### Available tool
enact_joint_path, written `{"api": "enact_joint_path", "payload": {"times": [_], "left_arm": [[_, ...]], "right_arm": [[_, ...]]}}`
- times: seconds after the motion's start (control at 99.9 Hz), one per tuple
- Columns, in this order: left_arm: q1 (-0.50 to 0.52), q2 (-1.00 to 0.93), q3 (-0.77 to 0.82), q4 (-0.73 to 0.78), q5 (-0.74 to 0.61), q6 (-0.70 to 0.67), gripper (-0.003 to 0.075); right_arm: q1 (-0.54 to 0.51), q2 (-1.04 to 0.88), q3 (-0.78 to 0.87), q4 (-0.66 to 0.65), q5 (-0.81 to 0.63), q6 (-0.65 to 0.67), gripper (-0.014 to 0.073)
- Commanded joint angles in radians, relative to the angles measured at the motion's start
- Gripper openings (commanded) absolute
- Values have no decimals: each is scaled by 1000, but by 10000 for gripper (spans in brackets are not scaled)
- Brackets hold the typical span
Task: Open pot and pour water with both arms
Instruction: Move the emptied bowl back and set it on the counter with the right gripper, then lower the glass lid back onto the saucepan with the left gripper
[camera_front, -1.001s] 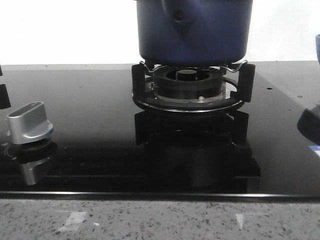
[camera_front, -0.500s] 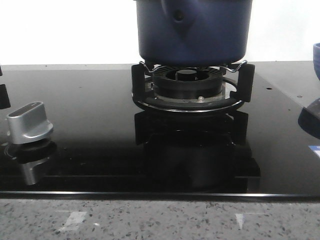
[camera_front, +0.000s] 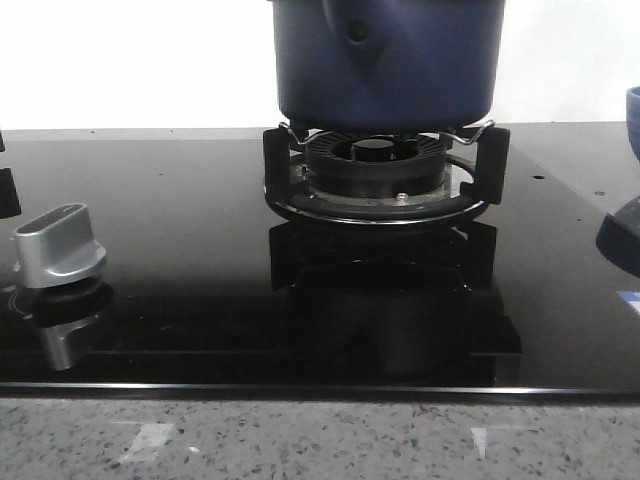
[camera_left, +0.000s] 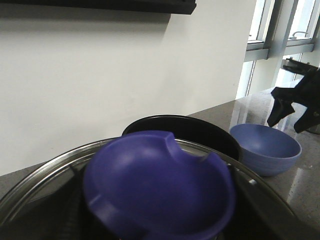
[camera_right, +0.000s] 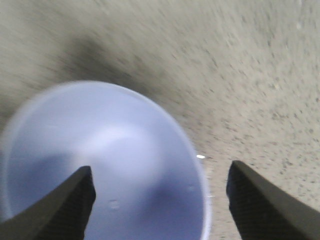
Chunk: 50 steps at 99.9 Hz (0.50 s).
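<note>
While blurred, right gripper (camera_right: 157, 200) straddles bowl (camera_right: 100, 170).

I see a matt navy pot (camera_front: 388, 60), glossy black glass hob (camera_front: 180, 260), speckled stone counter (camera_front: 320, 440), brushed metal knob (camera_front: 58, 245).

The front camera sits low at the counter's edge, looking level across the black glass hob (camera_front: 180, 250) at the burner (camera_front: 378, 170) close ahead, so the pot (camera_front: 388, 60) is cut off at the top. The left wrist camera rides just above a blue lid knob (camera_left: 157, 187), facing a white wall (camera_left: 100, 75) and window — it shares the blue bowl (camera_left: 265, 147) with both other views. The right wrist camera looks steeply down into that bowl, very near, over speckled stone counter (camera_right: 250, 65).
</note>
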Motion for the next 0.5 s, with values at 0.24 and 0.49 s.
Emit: {"api": "enact_joint_path", "payload": {"times": [0.24,0.49], "left_arm": [[-8,1,-37,-78,22,-4,251],[-68,91,-131,-76,43,28,251]], "right_arm": [[44,-264,-78,121,-76,-37,365],[234,-494,-41,95,-145,-198,-18]]}}
